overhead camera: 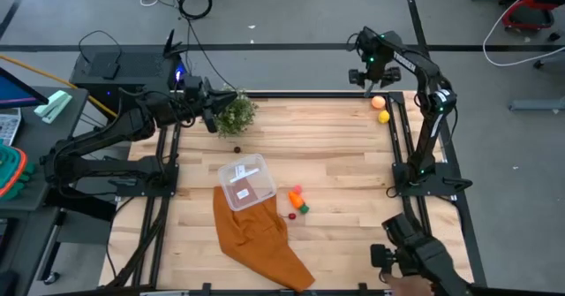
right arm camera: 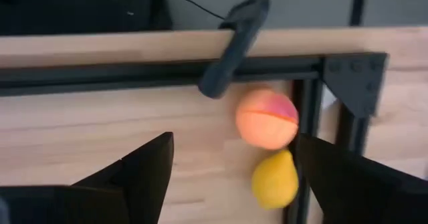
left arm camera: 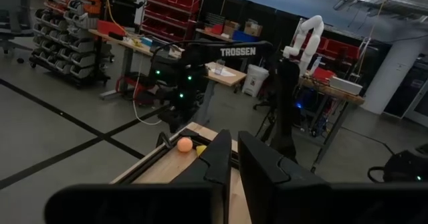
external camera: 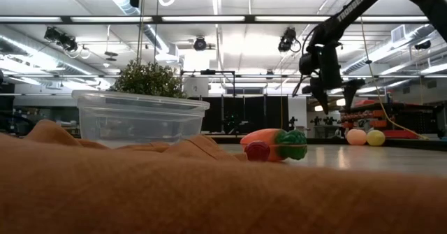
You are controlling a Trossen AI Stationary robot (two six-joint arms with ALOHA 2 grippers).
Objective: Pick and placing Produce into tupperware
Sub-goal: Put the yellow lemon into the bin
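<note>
Right gripper (right arm camera: 227, 177) hovers, fingers spread, over orange ball (right arm camera: 266, 117) and lemon (right arm camera: 274, 178) — lining up a pick; left gripper (left arm camera: 234, 164) closed, empty, beside the plant (overhead camera: 235, 114).

The rust-orange cloth (external camera: 209, 192) hides the tupperware's (external camera: 140, 119) base in the low view. Small red pieces (overhead camera: 292, 215) — too tiny to identify — lie beside the carrot (overhead camera: 300, 204).

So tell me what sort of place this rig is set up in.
Probably a robotics lab or workshop. Beyond the wooden table lies bare concrete floor with cables; red parts-bin shelving and a white robot arm stand in the room, and long strip lights run across an open industrial ceiling.
</note>
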